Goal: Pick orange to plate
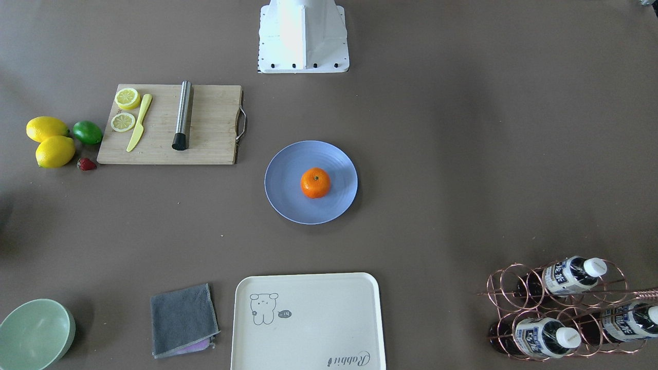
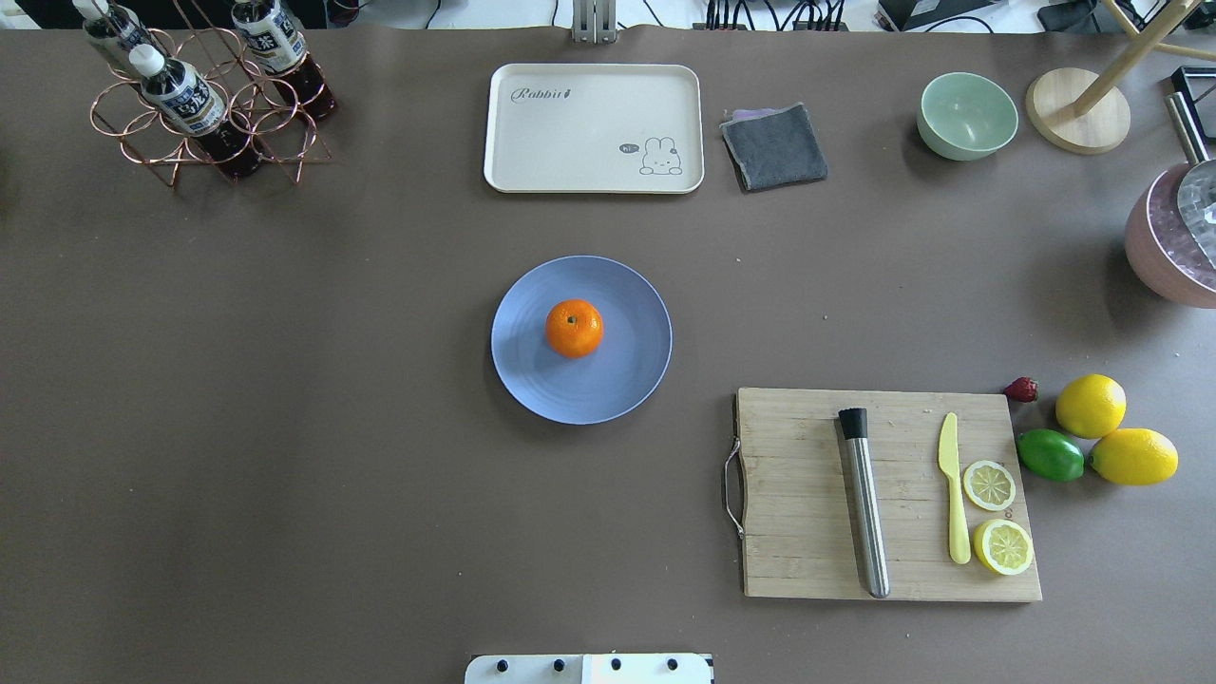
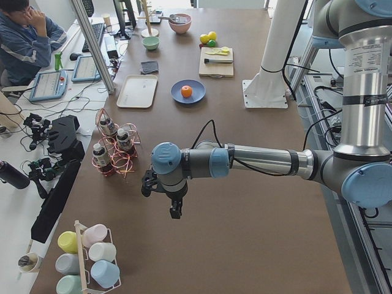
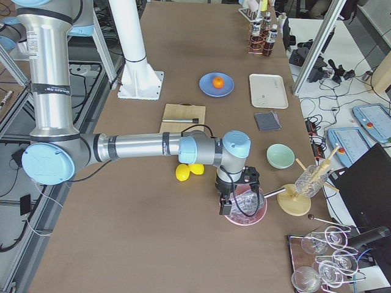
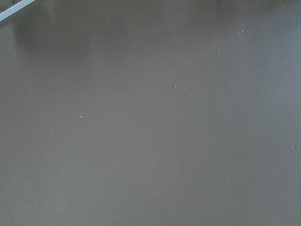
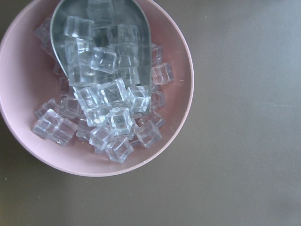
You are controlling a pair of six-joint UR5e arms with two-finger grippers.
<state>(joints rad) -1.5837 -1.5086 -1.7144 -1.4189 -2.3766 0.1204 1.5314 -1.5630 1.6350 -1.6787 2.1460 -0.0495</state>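
Orange against pale blue, the orange sits near the middle of the plate, well apart from the left gripper and the right gripper out beyond the plate's opposite sides, neither plainly nearer; whether their jaws stand apart or together cannot be told.

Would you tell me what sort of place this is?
Probably a robotics lab with a mock kitchen setup: an operator sits nearby, the left arm reaches over the table, and a cutting board and bowl of ice lie out as props.

Bright even light, soft shadows, sharp focus
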